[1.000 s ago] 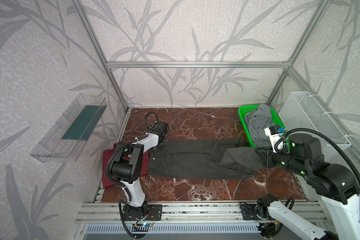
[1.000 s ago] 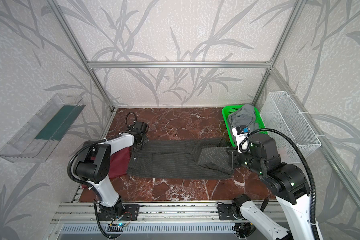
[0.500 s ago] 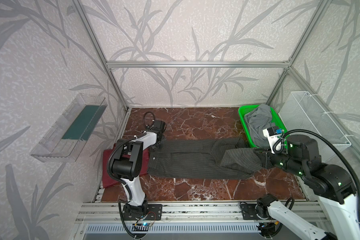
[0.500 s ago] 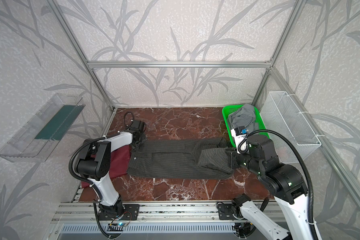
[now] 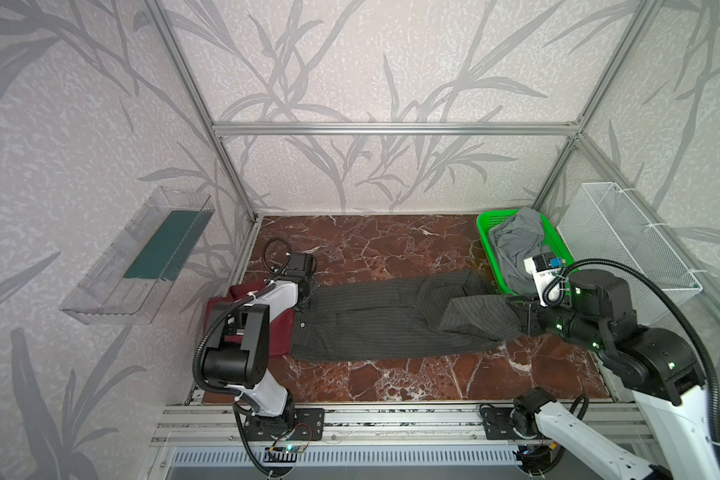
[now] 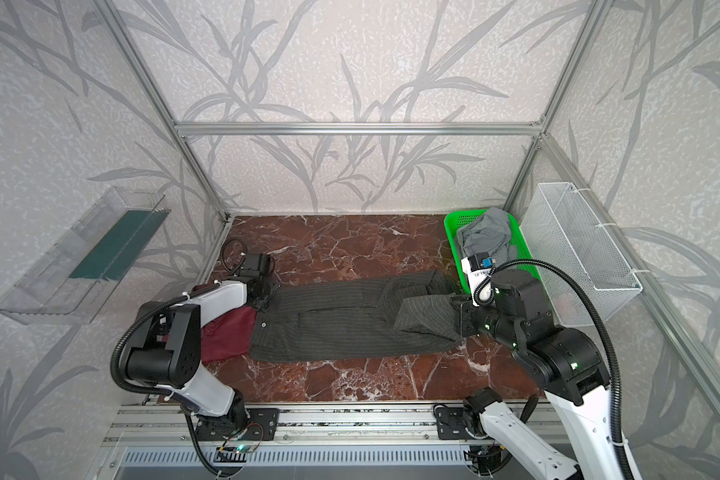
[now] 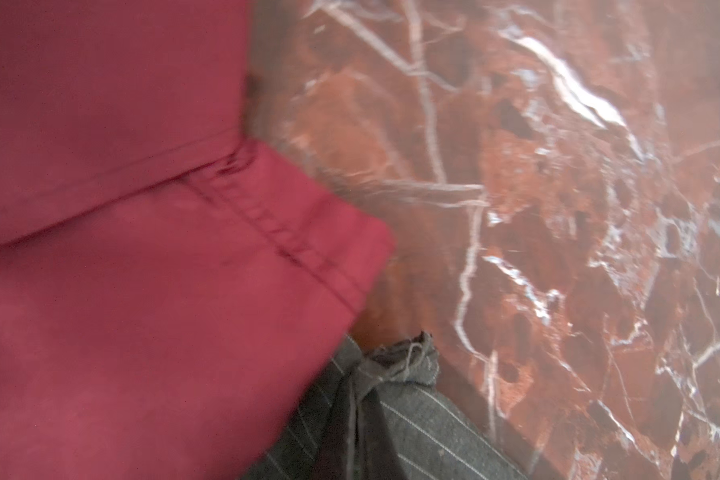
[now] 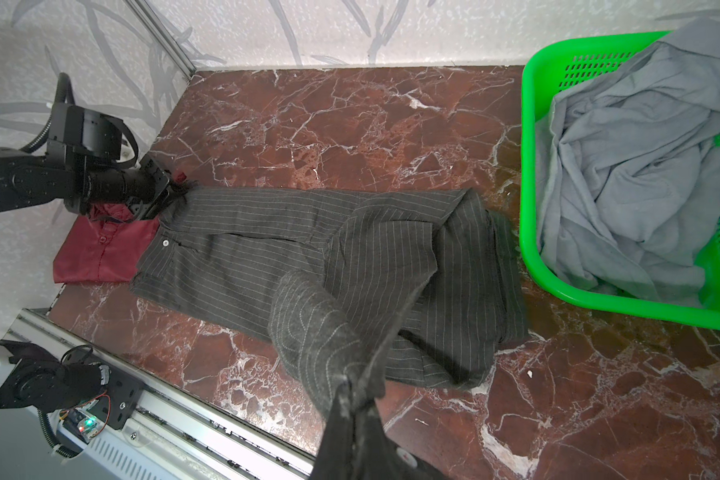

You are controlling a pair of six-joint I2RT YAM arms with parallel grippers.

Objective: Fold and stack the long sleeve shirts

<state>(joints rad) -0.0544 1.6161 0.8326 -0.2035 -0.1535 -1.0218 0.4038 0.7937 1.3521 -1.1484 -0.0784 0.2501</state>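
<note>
Your light: bright, diffuse, with soft shadows. Left wrist view: blurred throughout, maroon shirt (image 7: 121, 311) smeared. Glare on worktop (image 7: 574, 95) veins. Top views: sharp.

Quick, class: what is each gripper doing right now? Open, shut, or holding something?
Left gripper: shut on a corner of the pinstriped shirt.
Right gripper: shut on a raised fold at that shirt's opposite end.

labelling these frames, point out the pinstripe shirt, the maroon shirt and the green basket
pinstripe shirt (image 5: 371, 328), a top view, flat body panel
maroon shirt (image 8: 100, 257), right wrist view, buttoned front
green basket (image 8: 641, 307), right wrist view, solid side wall
</note>
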